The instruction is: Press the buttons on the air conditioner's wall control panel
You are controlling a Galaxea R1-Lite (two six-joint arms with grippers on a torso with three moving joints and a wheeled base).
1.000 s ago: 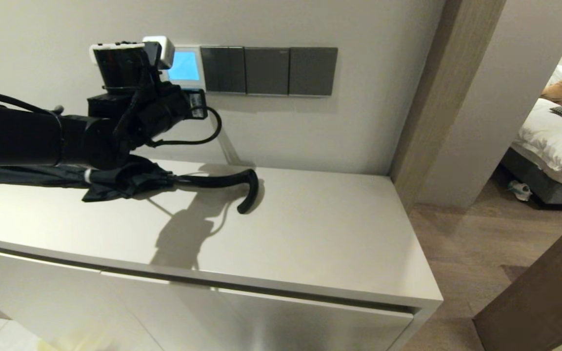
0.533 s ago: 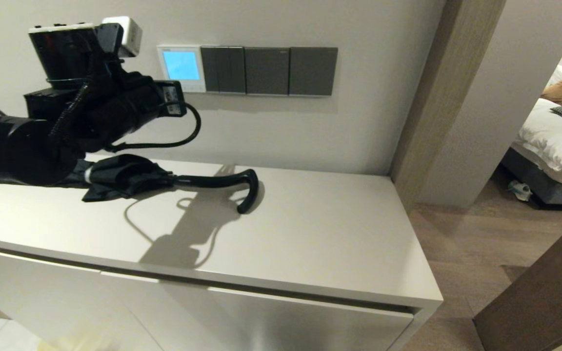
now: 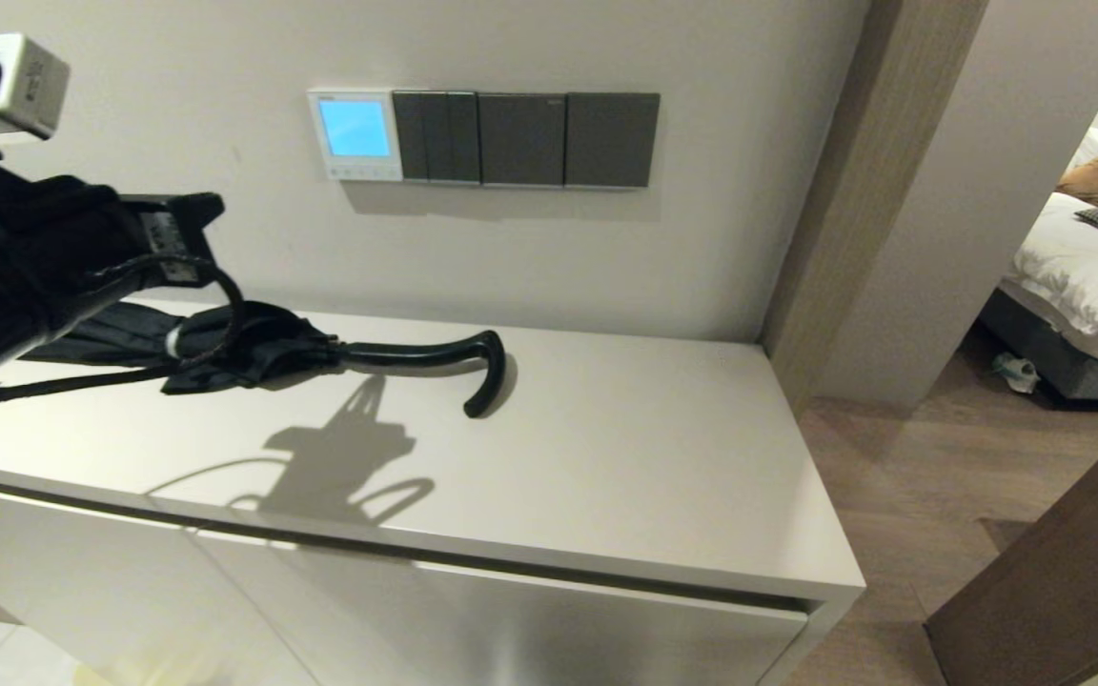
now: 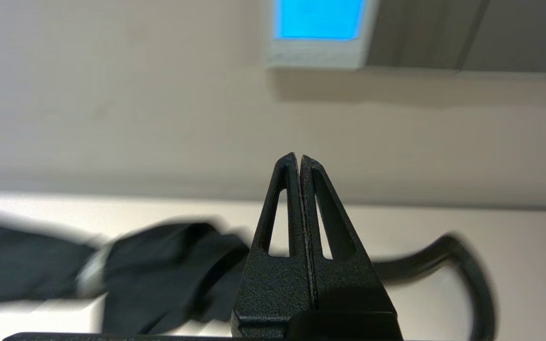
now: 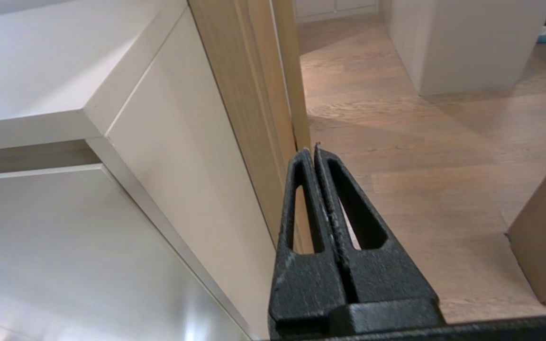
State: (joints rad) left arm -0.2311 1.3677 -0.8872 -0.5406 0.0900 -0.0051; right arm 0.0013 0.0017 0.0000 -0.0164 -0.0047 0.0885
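The air conditioner's wall control panel (image 3: pixel 355 134) is a small white thermostat with a glowing blue screen, on the wall above the cabinet. Its buttons (image 3: pixel 358 173) are a row of tiny pale dots on the bottom strip. My left arm (image 3: pixel 44 257) is at the far left, well back from the wall and lower than the panel. In the left wrist view the left gripper (image 4: pixel 300 158) is shut and empty, with the panel (image 4: pixel 318 47) above and beyond its tips. My right gripper (image 5: pixel 312 150) is shut and empty, parked low beside the cabinet's right end, out of the head view.
A folded black umbrella (image 3: pixel 254 348) with a hooked handle (image 3: pixel 482 376) lies on the pale cabinet top (image 3: pixel 625 467) under the left arm. Three dark grey switch plates (image 3: pixel 522 139) sit right of the panel. A wooden door frame (image 3: pixel 830 191) and a bed (image 3: pixel 1083 257) are on the right.
My left arm has drawn back from the panel, moving left and away from the wall. The panel, partly covered a second ago, is now fully in view.
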